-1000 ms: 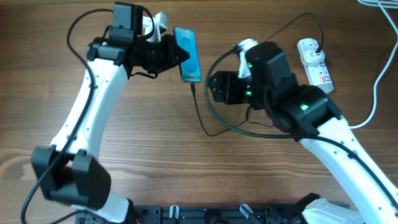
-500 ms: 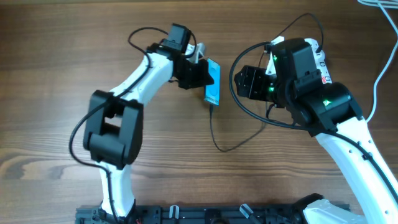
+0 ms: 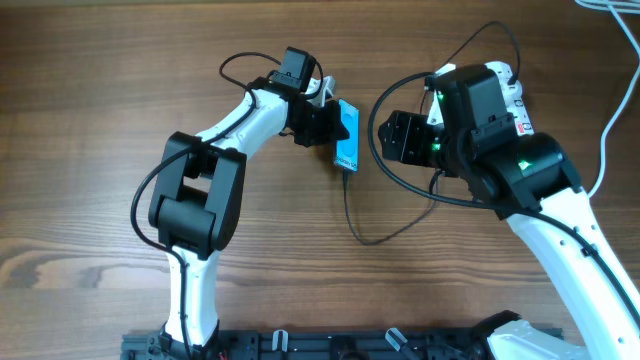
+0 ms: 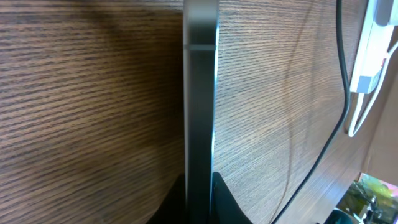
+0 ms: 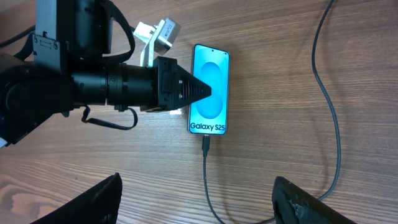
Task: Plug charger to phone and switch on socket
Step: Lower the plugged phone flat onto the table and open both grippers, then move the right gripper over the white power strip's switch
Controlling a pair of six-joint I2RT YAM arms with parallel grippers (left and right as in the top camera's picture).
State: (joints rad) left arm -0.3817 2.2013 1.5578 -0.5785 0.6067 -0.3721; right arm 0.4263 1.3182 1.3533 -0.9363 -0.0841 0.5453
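Observation:
The phone [image 3: 347, 148] shows its teal screen with the black text at the near end, also in the right wrist view [image 5: 209, 90]. My left gripper [image 3: 330, 127] is shut on its left edge. In the left wrist view the phone [image 4: 200, 93] is edge-on between the fingers [image 4: 200, 202]. The charger plug tip [image 5: 206, 144] sits at the phone's near end, seemingly in the port. Its black cable [image 3: 352, 215] loops right. My right gripper [image 3: 396, 135] is open and empty, right of the phone, its fingers [image 5: 199, 208] spread wide. The socket [image 3: 519, 98] is mostly hidden behind my right arm.
A thick white cord [image 3: 608, 120] runs down the far right side of the wooden table. The black cable [image 5: 333, 124] also curves along the right of the right wrist view. A white object [image 4: 372, 50] shows at the right edge of the left wrist view.
My left gripper has carried the phone right and toward the near side, trailing the cable. My right arm moved right toward the socket, then held still.

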